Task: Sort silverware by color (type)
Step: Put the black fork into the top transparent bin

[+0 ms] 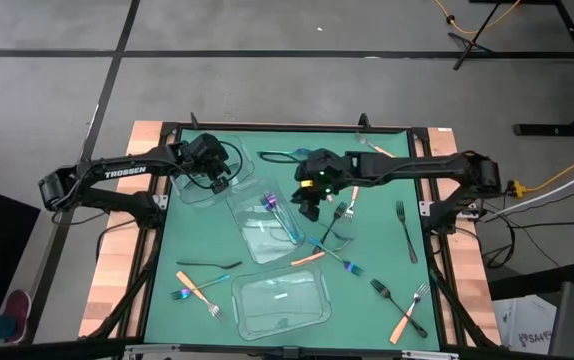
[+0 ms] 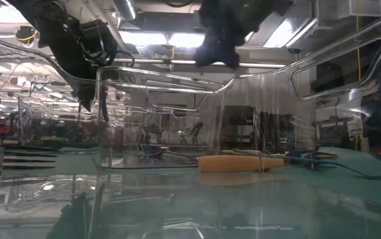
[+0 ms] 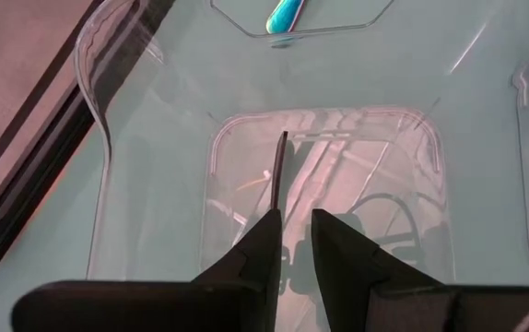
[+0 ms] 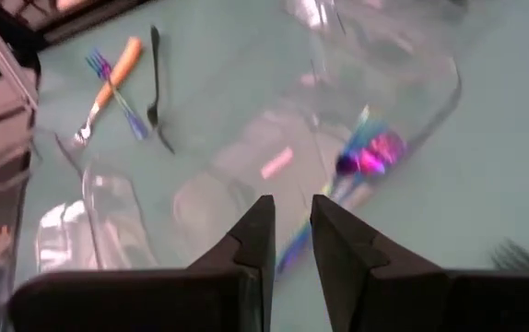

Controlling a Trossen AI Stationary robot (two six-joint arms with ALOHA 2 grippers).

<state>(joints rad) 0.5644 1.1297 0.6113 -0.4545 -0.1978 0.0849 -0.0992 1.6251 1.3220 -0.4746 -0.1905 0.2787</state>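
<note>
Left gripper: you see it over the far-left container, fingers nearly together and holding nothing; the black utensil lies in the container below them.
Right gripper: you find it hovering over the middle container, its jaws a narrow slit apart with nothing visible in the gap.
Iridescent pieces: they lie inside the middle container, just beyond the right gripper; their shapes are blurred in the wrist view.
Near container: it sits at the table's front edge, well apart from both grippers.
Loose silverware, right half of mat: you can pick out a black fork, an orange-handled fork and an iridescent fork.
Loose silverware, left half: a black piece, an orange-handled piece and an iridescent one lie close together beside the near container.
</note>
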